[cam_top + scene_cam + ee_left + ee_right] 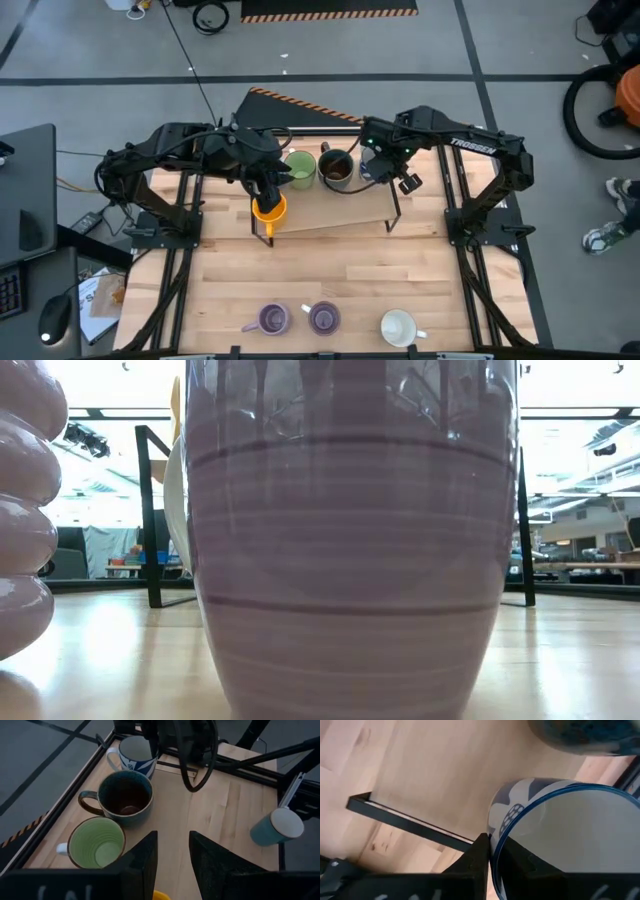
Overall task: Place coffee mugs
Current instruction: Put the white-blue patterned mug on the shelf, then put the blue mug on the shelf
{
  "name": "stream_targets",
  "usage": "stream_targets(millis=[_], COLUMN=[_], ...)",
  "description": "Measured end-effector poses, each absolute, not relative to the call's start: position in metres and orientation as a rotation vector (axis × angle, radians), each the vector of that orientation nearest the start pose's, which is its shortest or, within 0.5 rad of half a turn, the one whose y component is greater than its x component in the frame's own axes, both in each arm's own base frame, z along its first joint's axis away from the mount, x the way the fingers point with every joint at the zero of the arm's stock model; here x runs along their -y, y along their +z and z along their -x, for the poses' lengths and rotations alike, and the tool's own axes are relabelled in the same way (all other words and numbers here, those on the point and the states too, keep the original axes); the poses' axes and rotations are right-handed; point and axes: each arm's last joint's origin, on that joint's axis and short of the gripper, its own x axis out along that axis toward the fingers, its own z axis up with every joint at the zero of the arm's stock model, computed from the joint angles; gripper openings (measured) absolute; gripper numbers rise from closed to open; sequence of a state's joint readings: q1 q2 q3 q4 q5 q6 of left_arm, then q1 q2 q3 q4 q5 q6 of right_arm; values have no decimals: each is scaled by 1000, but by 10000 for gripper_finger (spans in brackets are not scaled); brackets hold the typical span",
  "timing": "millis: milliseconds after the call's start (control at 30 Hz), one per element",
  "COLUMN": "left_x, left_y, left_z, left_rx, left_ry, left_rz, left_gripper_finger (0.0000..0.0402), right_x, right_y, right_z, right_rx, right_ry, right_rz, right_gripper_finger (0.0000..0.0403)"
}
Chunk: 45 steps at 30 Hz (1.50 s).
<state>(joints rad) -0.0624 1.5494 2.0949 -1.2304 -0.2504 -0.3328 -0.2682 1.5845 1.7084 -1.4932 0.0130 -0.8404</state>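
Mugs line up on the raised shelf (330, 205): the left tool (266, 190) is still and empty, part open above the shelf, with the orange mug (269, 211) standing in front of the green mug (299, 168), while the right tool (492, 855) pinches the blue-patterned mug's (555, 830) wall.

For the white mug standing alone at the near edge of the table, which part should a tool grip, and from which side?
Probably the rim, from straight above. The white mug stands upright with its mouth open to the high view, so one finger could go inside and one outside the wall. Its handle points right, toward the table edge, so closing on the rim's left side, away from the handle, looks safest. Nothing crowds it; the two purple mugs stand apart.
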Motion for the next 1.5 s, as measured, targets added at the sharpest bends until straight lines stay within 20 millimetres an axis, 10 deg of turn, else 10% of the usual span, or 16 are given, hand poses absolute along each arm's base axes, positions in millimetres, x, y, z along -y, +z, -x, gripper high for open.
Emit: stream_targets(millis=[1500], left_x=[10], left_y=[486], left_z=[-267], left_rx=[-632], left_ry=[288], left_rz=[210], left_gripper_finger=[117], right_x=[72], right_y=[395], right_z=[-259], right_rx=[-1307], right_ry=[109], right_rz=[287], right_gripper_finger=[185])
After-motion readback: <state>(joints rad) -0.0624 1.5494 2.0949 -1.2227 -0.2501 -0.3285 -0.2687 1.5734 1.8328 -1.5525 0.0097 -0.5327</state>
